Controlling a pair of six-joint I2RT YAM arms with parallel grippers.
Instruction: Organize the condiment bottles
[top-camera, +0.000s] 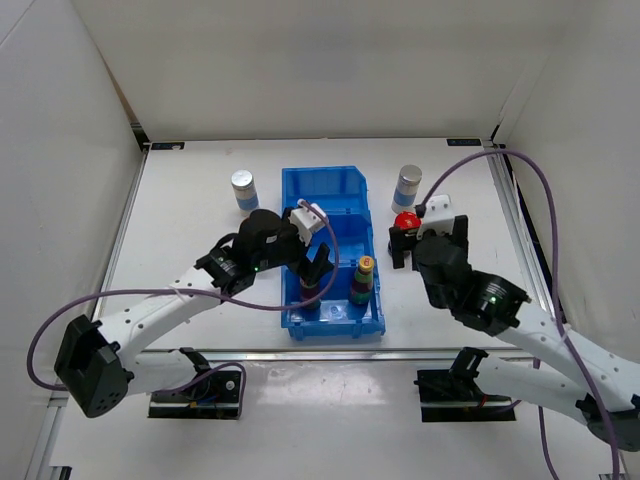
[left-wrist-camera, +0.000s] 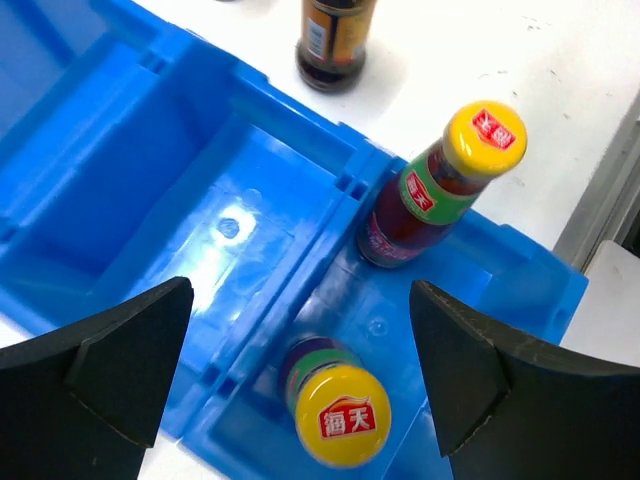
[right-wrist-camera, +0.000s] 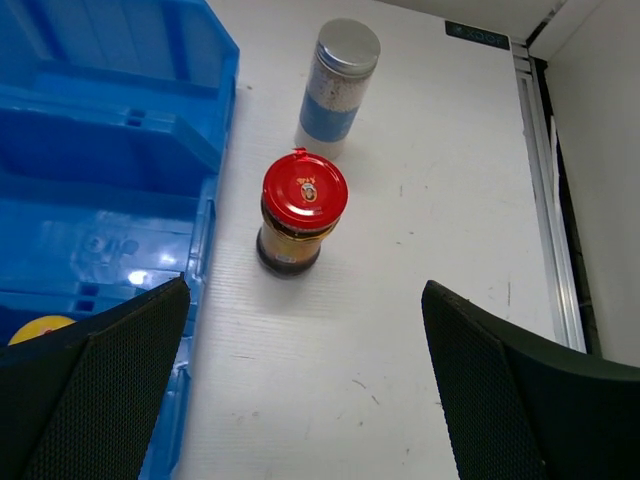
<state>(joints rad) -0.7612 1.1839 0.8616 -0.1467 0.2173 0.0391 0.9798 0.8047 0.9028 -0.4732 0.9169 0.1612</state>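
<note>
White arms (top-camera: 160, 313), black joints (top-camera: 262, 240), purple cables (top-camera: 551, 240)

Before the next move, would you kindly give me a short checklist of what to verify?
1. Left gripper open, not touching the yellow-capped bottle below it: ok.
2. Other yellow-capped bottle standing in the blue bin: ok.
3. Right gripper open: ok.
4. Red-capped jar upright on the table: ok.
5. Silver-lidded bottle apart from that jar: ok.

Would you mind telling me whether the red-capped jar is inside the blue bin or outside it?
Outside. The jar stands upright on the white table, close beside the bin but apart from its wall.
</note>
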